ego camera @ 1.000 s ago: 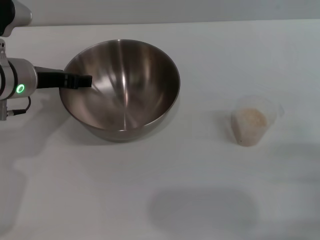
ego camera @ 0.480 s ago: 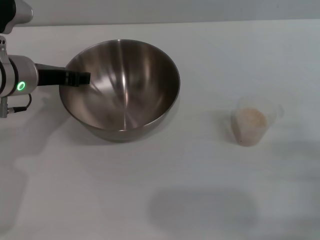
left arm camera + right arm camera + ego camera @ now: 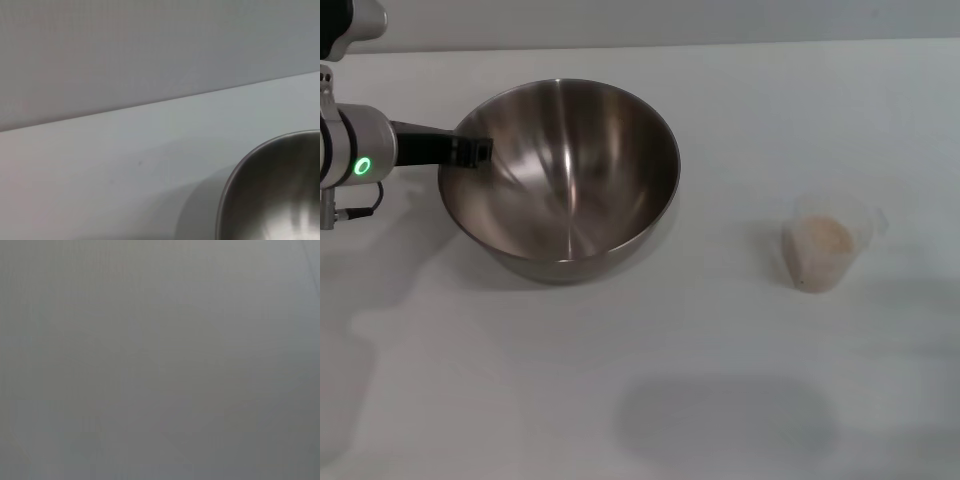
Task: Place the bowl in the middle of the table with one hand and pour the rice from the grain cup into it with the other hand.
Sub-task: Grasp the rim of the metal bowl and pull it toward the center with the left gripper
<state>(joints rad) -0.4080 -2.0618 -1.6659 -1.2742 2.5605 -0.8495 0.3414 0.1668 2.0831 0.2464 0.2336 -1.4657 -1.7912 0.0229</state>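
The large steel bowl (image 3: 570, 190) stands on the white table (image 3: 740, 110), left of the middle. My left gripper (image 3: 480, 152) reaches in from the left, its dark tip over the bowl's left rim, half open and closing, not yet holding the bowl. The bowl's rim also shows in the left wrist view (image 3: 235, 185). The clear grain cup (image 3: 830, 232) stands upright to the right of the bowl, well apart from it, with the pale rice (image 3: 818, 240) inside. My right gripper is out of view; its wrist view shows only a plain grey surface.
The table's far edge (image 3: 720, 42) meets a grey wall behind the bowl. A soft shadow (image 3: 720, 415) lies on the near part of the tabletop. Bare tabletop lies between bowl and cup.
My left gripper has drawn back a little to the left along the bowl's rim. The bowl and the cup have not moved.
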